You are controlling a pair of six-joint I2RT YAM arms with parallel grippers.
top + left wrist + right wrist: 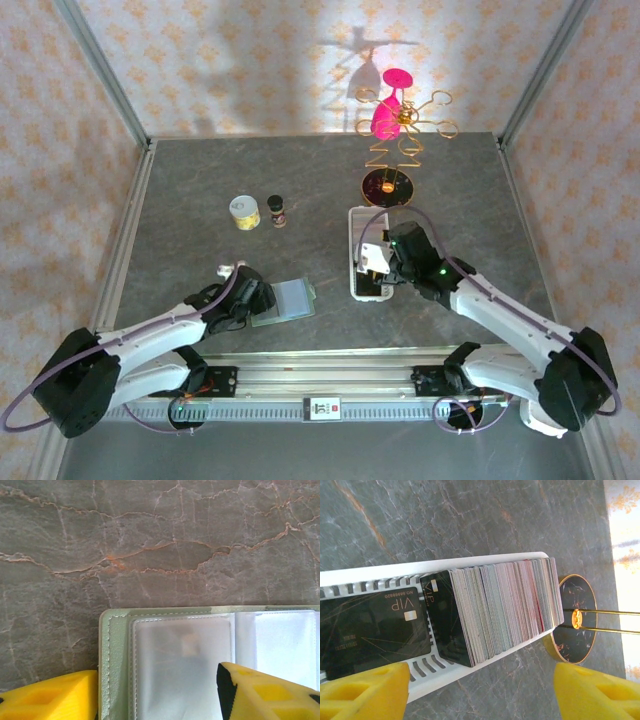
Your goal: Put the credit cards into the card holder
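Lying open, the card holder (118, 650) sits between left fingers (50, 698)

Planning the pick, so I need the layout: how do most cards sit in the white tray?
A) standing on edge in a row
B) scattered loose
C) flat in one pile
A: the cards stand on edge, packed along the tray; one black card lies flat beside them.
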